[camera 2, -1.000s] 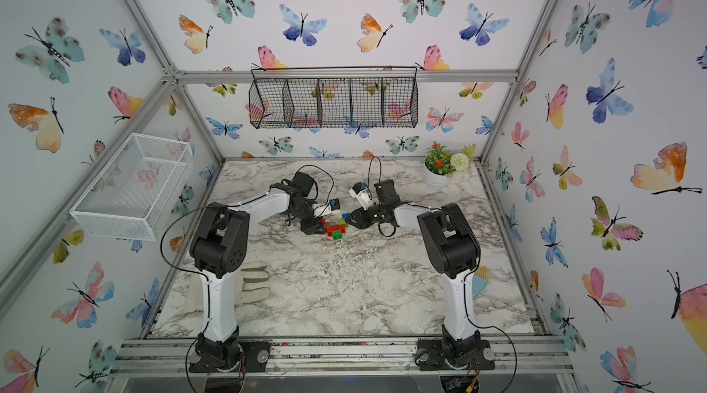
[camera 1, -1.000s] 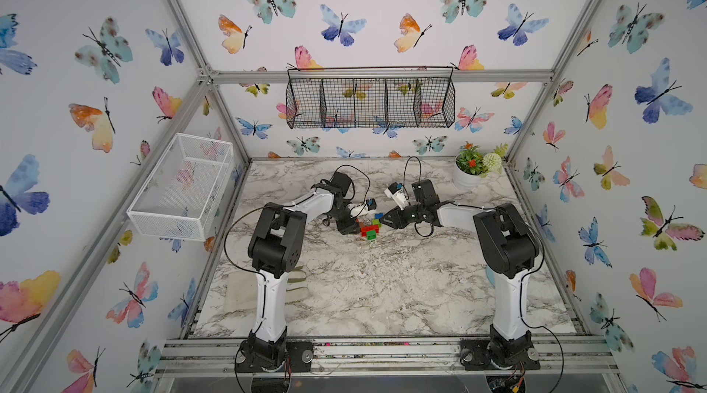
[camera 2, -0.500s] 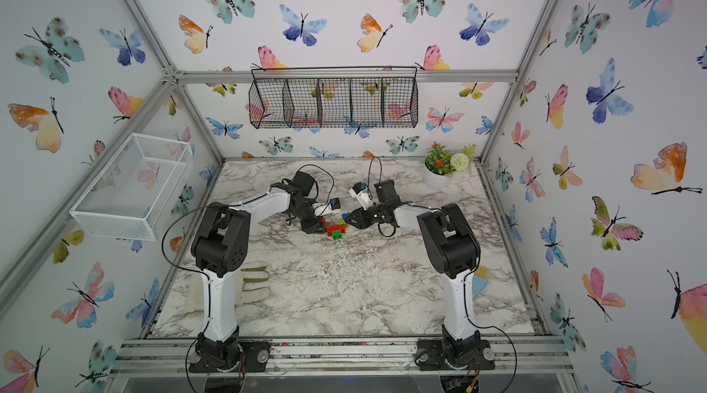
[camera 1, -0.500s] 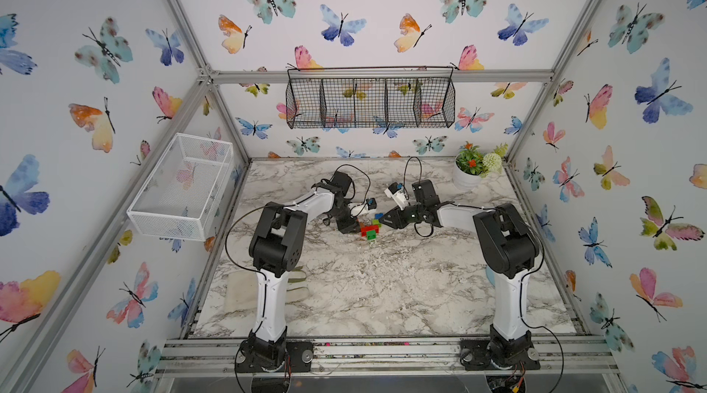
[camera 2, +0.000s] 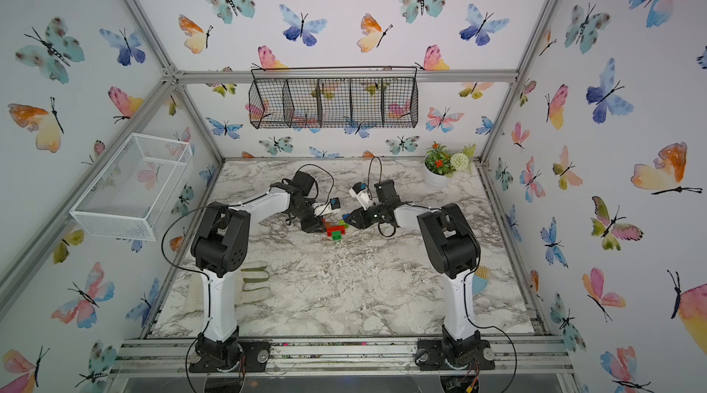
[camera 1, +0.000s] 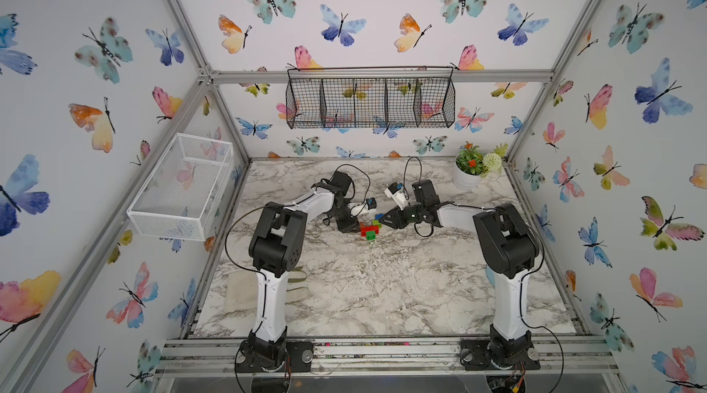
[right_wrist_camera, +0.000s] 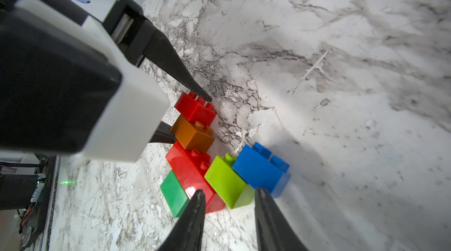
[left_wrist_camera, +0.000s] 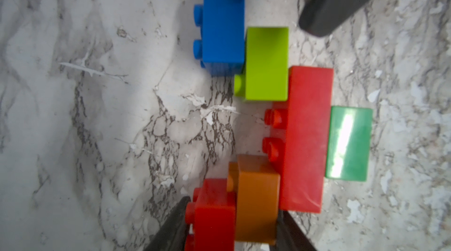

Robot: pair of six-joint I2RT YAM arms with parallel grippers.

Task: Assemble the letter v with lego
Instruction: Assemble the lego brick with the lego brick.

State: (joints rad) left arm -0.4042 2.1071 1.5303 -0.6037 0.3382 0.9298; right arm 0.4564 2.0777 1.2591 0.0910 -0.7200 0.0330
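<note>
A: Marble table [camera 1: 382, 288]. Right gripper [right_wrist_camera: 230, 191] parted, empty, we log. Left gripper [right_wrist_camera: 189, 118]?
B: Clamped or not, we cannot tell. The letter v [camera 2: 336, 229] lies flat mid-back between them, long red brick [left_wrist_camera: 305, 140] at its middle.
A: Left brackets orange brick [left_wrist_camera: 256, 196] and square red brick [left_wrist_camera: 214, 213]; right tips sit just beside blue brick [left_wrist_camera: 222, 30].
B: We'd squeeze straight along the studs, right bracing, so nothing twists.

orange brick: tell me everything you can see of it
The orange brick is a small square studded block, glossy and plastic-looking, lying on its side on the marble table. It is stuck between the square red brick and one end of the long red brick. Jaws of the left gripper flank the orange-red pair; one seems to touch it.
</note>
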